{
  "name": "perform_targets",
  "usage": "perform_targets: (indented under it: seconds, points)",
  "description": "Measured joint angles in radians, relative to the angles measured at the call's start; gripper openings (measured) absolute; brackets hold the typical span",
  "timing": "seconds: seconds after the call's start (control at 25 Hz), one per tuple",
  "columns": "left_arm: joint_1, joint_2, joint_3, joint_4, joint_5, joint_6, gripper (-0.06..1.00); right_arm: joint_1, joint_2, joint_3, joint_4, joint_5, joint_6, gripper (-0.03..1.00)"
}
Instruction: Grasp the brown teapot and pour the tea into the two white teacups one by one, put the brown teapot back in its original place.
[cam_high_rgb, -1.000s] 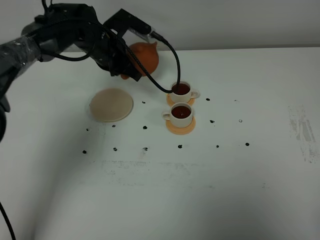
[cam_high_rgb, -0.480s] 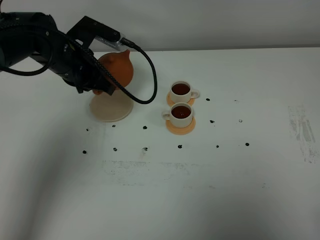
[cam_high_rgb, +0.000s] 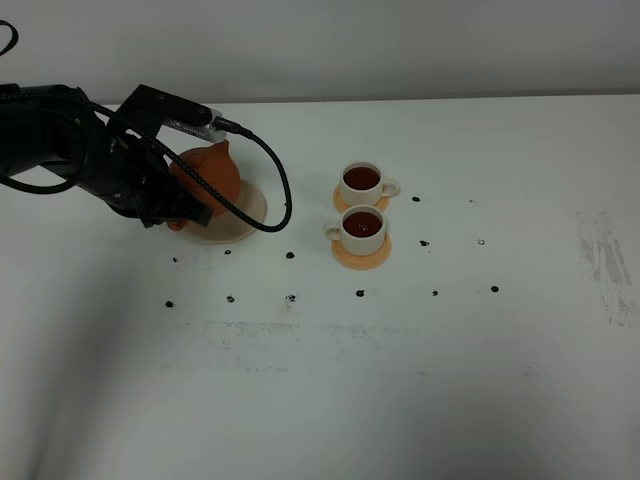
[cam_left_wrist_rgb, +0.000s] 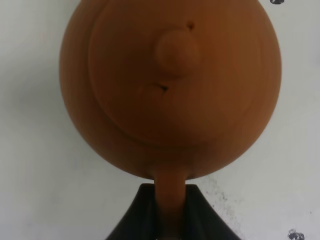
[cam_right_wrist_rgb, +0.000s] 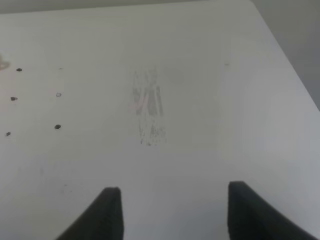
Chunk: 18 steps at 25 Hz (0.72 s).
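The table (cam_high_rgb: 420, 400) was mostly bare. The left arm (cam_high_rgb: 60, 160) had swung away from the cups and come down at about ten o'clock. Its gripper (cam_left_wrist_rgb: 169, 220) was clamped on the handle of the teapot (cam_high_rgb: 205, 178), now low over the saucer (cam_high_rgb: 245, 215); I judged release was next. Both cups (cam_high_rgb: 361, 182) (cam_high_rgb: 362, 229) sat full on coasters (cam_high_rgb: 362, 257). The right gripper (cam_right_wrist_rgb: 170, 210) was spread wide, empty.

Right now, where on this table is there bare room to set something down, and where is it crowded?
The near half of the table, this side of the black dots, is bare. So is the right side past the two white teacups, scuff marks only. It is crowded at far left: the left gripper holds the brown teapot over the beige saucer.
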Motion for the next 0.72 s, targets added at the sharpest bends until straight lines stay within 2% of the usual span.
perform_targets:
  seconds: [0.72]
  points:
    - [0.000,0.060,0.001,-0.038,-0.024,0.001,0.10,0.000,0.000,0.000,0.000,0.000,0.000,0.45]
